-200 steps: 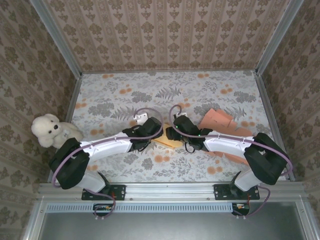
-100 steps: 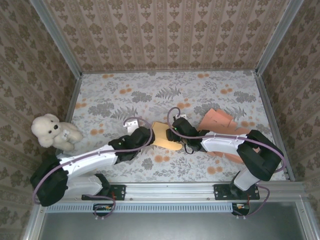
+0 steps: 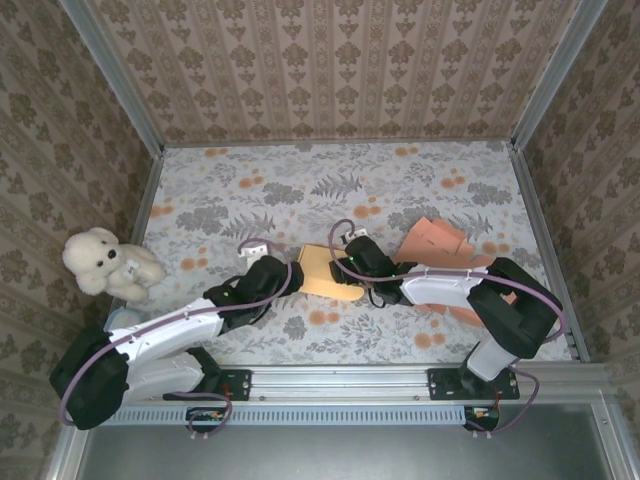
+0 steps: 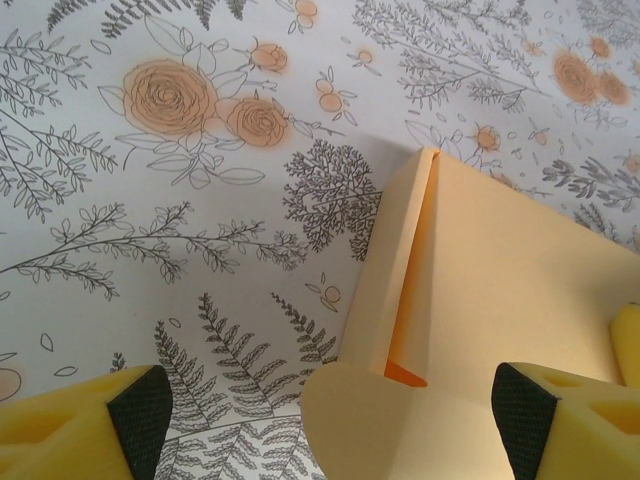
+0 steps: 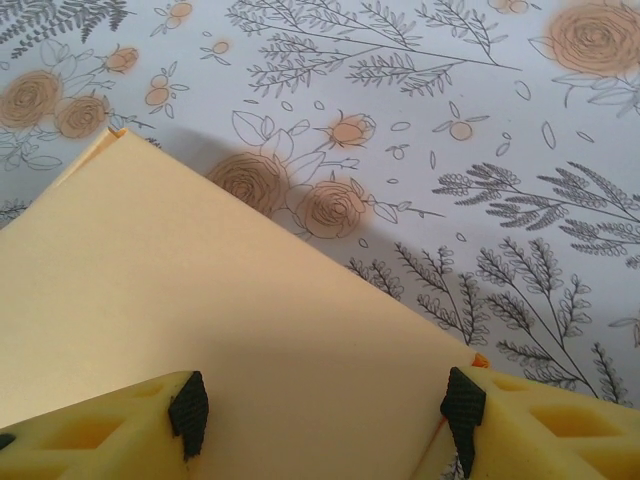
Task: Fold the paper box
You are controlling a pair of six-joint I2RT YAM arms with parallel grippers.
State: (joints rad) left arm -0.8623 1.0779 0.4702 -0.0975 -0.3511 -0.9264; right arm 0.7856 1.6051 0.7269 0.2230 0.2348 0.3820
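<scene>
Worktop [image 3: 400, 180] is covered in floral cloth, and both arms reach in toward its middle.

The paper box [image 3: 322, 272], pale orange card, lies near the worktop's centre between the two grippers. It is flat for the most part, not yet a box.

The left gripper [image 3: 290, 268] is at the box's left side. In its wrist view [image 4: 330, 415] the jaws stand wide apart. One yellow finger [image 4: 70, 425] is over bare cloth and the other [image 4: 570, 415] is over the card. We see a folded side strip and a rounded flap of the box [image 4: 500, 280] between them. Nothing is pinched.

The right gripper [image 3: 345, 268] is at the box's right side. Its wrist view [image 5: 325, 408] shows the fingers [image 5: 110, 420] apart, with a broad panel of the box [image 5: 220, 290] running between them. The panel's right corner meets the far finger, and the panel throws a shadow on the cloth. We cannot tell whether this gripper is squeezing the panel or only straddling it.

A stack of pinkish card sheets [image 3: 440, 240] lies right of the box, partly under the right arm. A white teddy bear [image 3: 100, 262] sits at the left edge, well apart.
</scene>
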